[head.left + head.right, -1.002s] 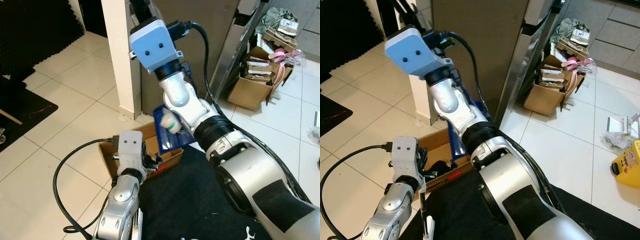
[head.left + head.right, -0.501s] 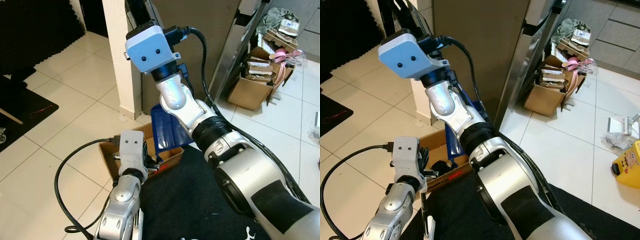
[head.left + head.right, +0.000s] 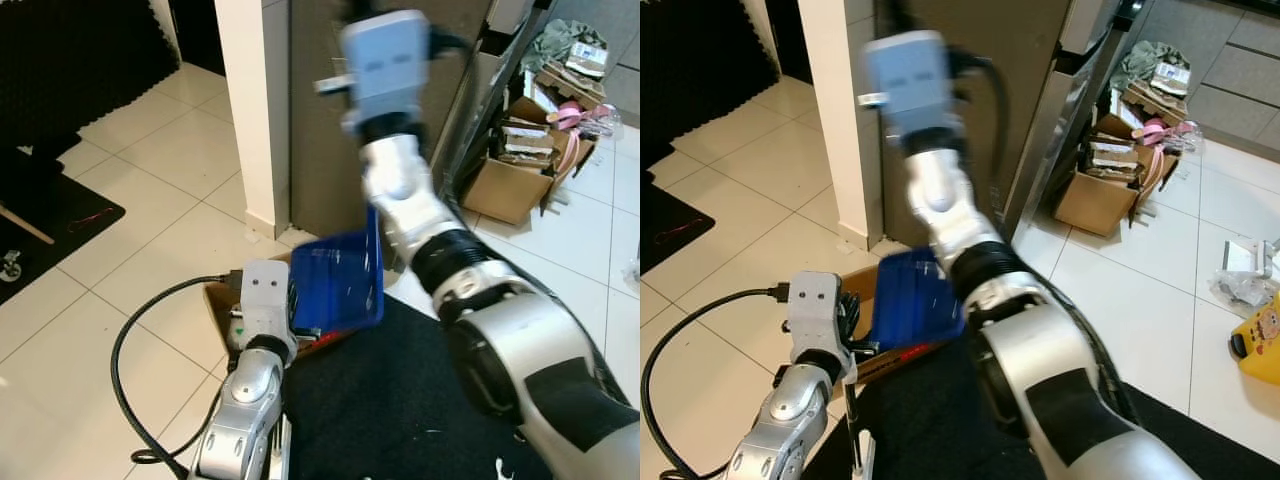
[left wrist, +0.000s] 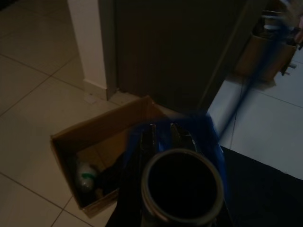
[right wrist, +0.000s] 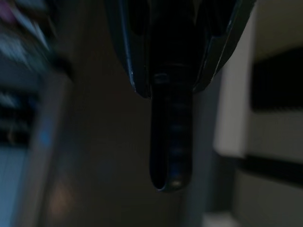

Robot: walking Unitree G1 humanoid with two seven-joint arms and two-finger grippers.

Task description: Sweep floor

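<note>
A glossy white tile floor (image 3: 130, 150) runs left to a black mat (image 3: 50, 215). The left gripper (image 4: 163, 137), low at near left, reaches toward an open brown cardboard box (image 4: 90, 142) by a white pillar (image 3: 250, 100); whether its fingers are apart or together cannot be told. Inside the box lie a pale crumpled wad (image 4: 86, 176) and dark scraps, hard to make out. A smooth blue plastic dustpan (image 3: 335, 285) tilts over the box, its handle rising into the right gripper (image 5: 171, 71), whose fingers are closed around the ribbed black handle (image 5: 170, 142). The raised right arm is motion-blurred. Far right, a cluttered cardboard carton (image 3: 515, 180) sits beside a dark cabinet (image 3: 320, 150).
</note>
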